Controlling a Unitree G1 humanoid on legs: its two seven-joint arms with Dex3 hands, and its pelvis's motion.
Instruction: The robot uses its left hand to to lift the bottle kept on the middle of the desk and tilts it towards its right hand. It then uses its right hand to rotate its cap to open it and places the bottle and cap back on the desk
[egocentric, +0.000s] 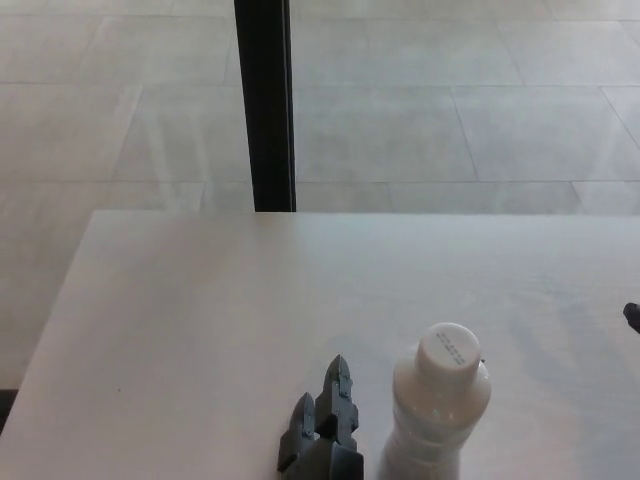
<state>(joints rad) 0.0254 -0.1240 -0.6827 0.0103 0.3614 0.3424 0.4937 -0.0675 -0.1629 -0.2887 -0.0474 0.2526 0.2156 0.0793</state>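
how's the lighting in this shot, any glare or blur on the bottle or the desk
Head view: soft, even daylight; the white desk looks washed out with only faint shadows. The bottle is pale and its cap print is too blurred to read. Left hand is slightly soft, cut by the frame edge.

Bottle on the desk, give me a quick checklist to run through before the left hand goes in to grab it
1. Bottle upright on the desk: ok, it stands with its top toward the camera.
2. Cap on the bottle: ok, the white cap sits on the neck.
3. Left hand free: ok, its fingers are apart and hold nothing.
4. Left hand at the bottle: not ok, it is beside the bottle on its left with a gap between them.
5. Right hand ready for the cap: cannot tell, only a dark sliver shows at the right edge.
6. Desk around the bottle free of other things: ok in the part that shows.
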